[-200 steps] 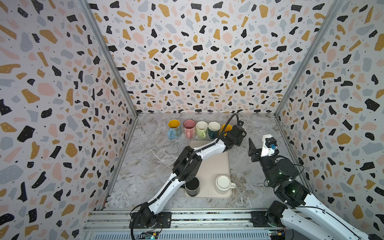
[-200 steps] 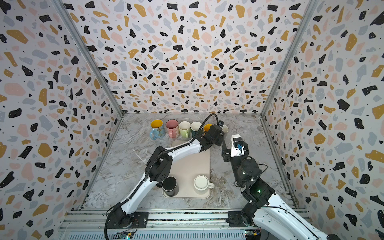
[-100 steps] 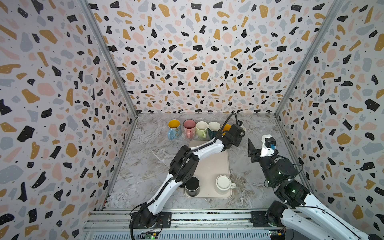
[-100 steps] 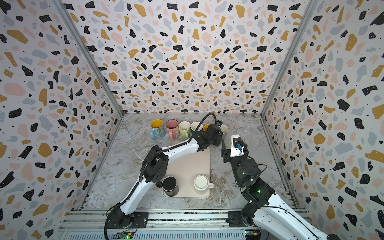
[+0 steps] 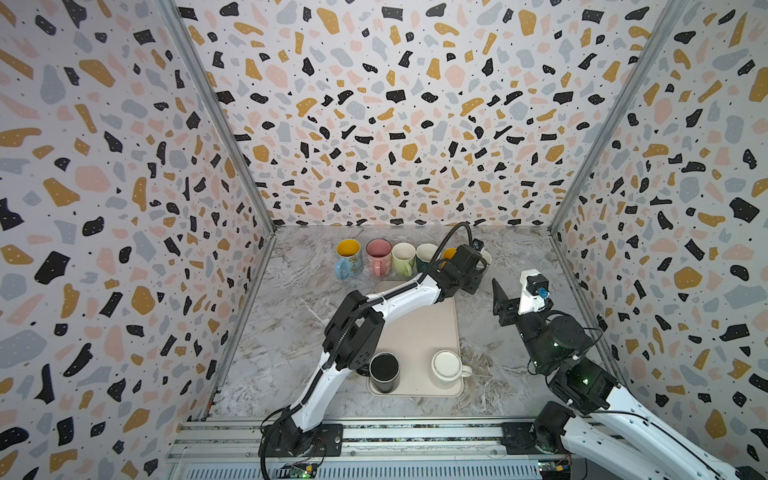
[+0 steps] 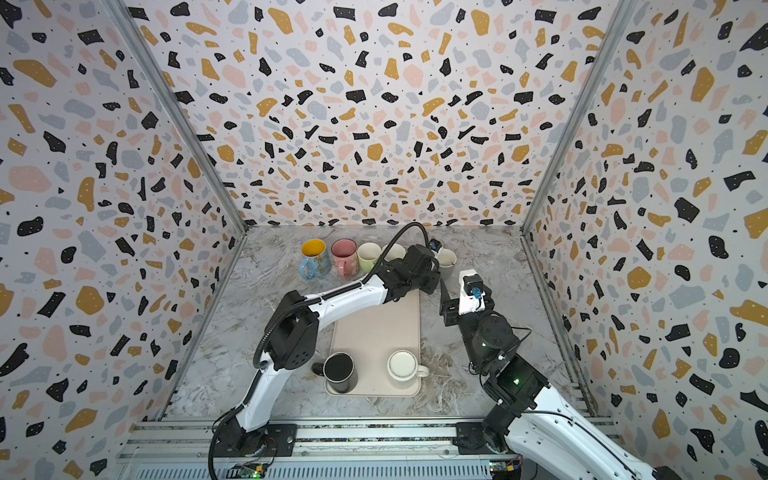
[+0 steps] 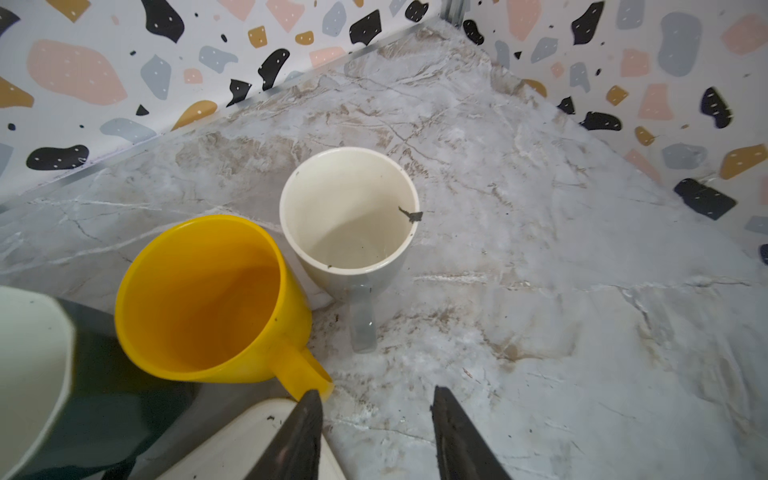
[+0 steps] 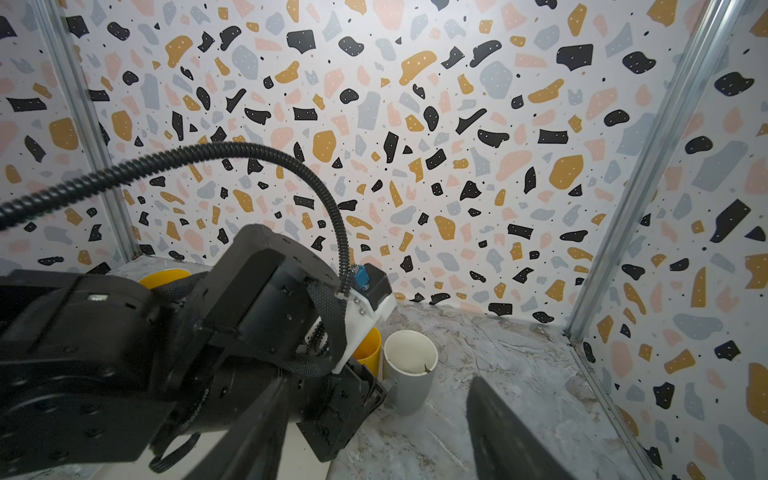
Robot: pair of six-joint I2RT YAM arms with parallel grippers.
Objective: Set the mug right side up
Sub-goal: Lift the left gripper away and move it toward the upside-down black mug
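Note:
On the beige tray point(image 5: 419, 328) a white mug point(image 5: 446, 365) stands bottom up at the front right, handle to the right. A black mug point(image 5: 384, 372) stands at the tray's front left; I cannot tell which way up it is. My left gripper point(image 7: 376, 392) is open and empty, above mug height just short of the handle of an upright grey mug point(image 7: 349, 216) with a cream inside. That grey mug point(image 5: 485, 257) ends the back row. My right gripper point(image 8: 380, 382) hovers open and empty right of the tray, facing the grey mug point(image 8: 409, 386).
Several upright mugs line the back: blue point(image 5: 348, 259), pink point(image 5: 379, 257), pale green point(image 5: 403, 259), dark green point(image 5: 426, 254) and yellow point(image 7: 199, 291), which touches the grey one. The left arm point(image 5: 399, 297) stretches over the tray's far half. Patterned walls close three sides.
The left arm's elbow has shifted a little to the left while its gripper stays near the grey mug. The right arm has moved slightly to the left.

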